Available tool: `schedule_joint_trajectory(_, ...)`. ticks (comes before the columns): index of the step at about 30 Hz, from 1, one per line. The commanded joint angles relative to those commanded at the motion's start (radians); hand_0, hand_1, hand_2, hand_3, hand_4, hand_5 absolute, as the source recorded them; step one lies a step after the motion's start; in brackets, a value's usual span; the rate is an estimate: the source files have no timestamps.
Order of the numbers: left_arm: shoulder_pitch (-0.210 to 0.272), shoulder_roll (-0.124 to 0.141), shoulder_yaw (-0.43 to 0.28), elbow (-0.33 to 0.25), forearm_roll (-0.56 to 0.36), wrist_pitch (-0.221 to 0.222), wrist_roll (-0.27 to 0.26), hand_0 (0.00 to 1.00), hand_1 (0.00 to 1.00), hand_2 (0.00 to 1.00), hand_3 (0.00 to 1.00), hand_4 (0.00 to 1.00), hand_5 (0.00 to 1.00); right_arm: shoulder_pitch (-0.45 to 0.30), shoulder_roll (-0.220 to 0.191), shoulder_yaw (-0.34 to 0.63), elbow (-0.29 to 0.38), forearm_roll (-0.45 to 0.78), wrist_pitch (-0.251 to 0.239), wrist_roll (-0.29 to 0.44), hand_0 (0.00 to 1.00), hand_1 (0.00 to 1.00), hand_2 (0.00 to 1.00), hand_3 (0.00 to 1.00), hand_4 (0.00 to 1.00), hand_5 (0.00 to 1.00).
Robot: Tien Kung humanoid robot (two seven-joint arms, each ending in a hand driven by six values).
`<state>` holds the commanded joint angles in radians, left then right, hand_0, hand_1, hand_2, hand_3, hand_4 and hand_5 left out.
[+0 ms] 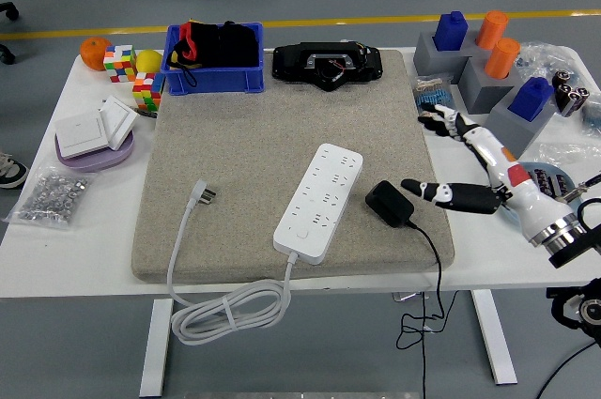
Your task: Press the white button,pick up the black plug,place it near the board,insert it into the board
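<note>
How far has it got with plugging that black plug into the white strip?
Nothing visibly done: whether the white button was pressed cannot be told. In hand: the right hand hovers open beside the black plug, thumb toward it, not gripping. The plug lies on the grey mat next to the power strip. Left: lifting and inserting it.

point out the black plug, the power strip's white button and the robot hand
black plug (388,203), head view, on the top face of its body
white button (301,230), head view, on the round button at the power strip's near end
right robot hand (467,160), head view, on the white palm between the spread fingers
</note>
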<state>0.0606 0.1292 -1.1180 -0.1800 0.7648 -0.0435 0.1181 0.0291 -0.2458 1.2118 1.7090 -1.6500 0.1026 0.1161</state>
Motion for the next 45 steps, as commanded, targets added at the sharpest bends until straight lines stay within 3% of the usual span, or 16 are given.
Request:
schedule_joint_trajectory(5, 0.000, -0.002, 0.004, 0.000, -0.002, -0.001, -0.001, 0.703, 0.664, 0.585, 0.679, 0.665, 0.263, 0.010, -0.004, -0.103, 0.007, 0.012, 0.014, -0.015, 0.535, 0.467, 0.438, 0.781, 0.955, 0.294)
schedule_joint_trajectory(6, 0.001, -0.002, 0.004, 0.000, -0.002, 0.000, -0.001, 0.704, 0.665, 0.585, 0.678, 0.665, 0.262, 0.015, -0.007, -0.125, 0.004, 0.014, 0.014, -0.017, 0.371, 0.287, 0.276, 0.751, 0.718, 0.206)
schedule_joint_trajectory(11, 0.000, 0.000, -0.001, 0.000, 0.002, 0.001, 0.001, 0.704, 0.665, 0.585, 0.678, 0.665, 0.262, 0.037, -0.011, -0.212, -0.006, 0.006, 0.002, -0.031, 0.371, 0.287, 0.276, 0.751, 0.718, 0.206)
schedule_joint_trajectory(12, 0.000, 0.000, 0.000, 0.000, 0.002, 0.001, 0.001, 0.704, 0.665, 0.585, 0.679, 0.665, 0.262, 0.042, -0.011, -0.222, -0.009, 0.002, -0.003, -0.034, 0.199, 0.156, 0.180, 0.712, 0.389, 0.079)
schedule_joint_trajectory(17, -0.001, 0.001, 0.003, 0.000, 0.000, 0.000, 0.000, 0.704, 0.665, 0.585, 0.679, 0.665, 0.262, 0.070, -0.007, -0.274, -0.025, -0.026, -0.031, -0.064, 0.199, 0.156, 0.180, 0.712, 0.389, 0.079)
schedule_joint_trajectory(18, -0.001, 0.001, 0.002, 0.000, 0.000, 0.000, 0.000, 0.704, 0.665, 0.585, 0.679, 0.665, 0.262, 0.073, -0.007, -0.280, -0.027, -0.031, -0.034, -0.068, 0.002, 0.049, 0.136, 0.705, 0.252, 0.002)
schedule_joint_trajectory(29, 0.004, -0.002, 0.005, 0.000, -0.002, -0.001, 0.003, 0.704, 0.665, 0.586, 0.679, 0.665, 0.264, 0.153, -0.001, -0.380, -0.067, -0.182, -0.028, -0.154, 0.002, 0.014, 0.130, 0.738, 0.253, 0.002)
schedule_joint_trajectory(30, 0.004, -0.002, 0.004, 0.000, -0.001, 0.000, 0.003, 0.704, 0.665, 0.585, 0.678, 0.665, 0.263, 0.165, -0.001, -0.393, -0.072, -0.198, -0.028, -0.160, 0.002, 0.019, 0.134, 0.761, 0.219, 0.002)
schedule_joint_trajectory(40, 0.002, -0.003, 0.014, 0.000, -0.010, -0.001, 0.001, 0.702, 0.665, 0.585, 0.679, 0.665, 0.263, 0.306, 0.018, -0.516, -0.172, -0.349, -0.123, -0.178, 0.002, 0.023, 0.143, 0.775, 0.174, 0.002)
schedule_joint_trajectory(45, 0.003, -0.002, 0.012, 0.000, -0.004, 0.000, 0.005, 0.703, 0.664, 0.586, 0.678, 0.665, 0.264, 0.351, 0.036, -0.553, -0.217, -0.384, -0.141, -0.185, 0.002, 0.024, 0.146, 0.776, 0.154, 0.002)
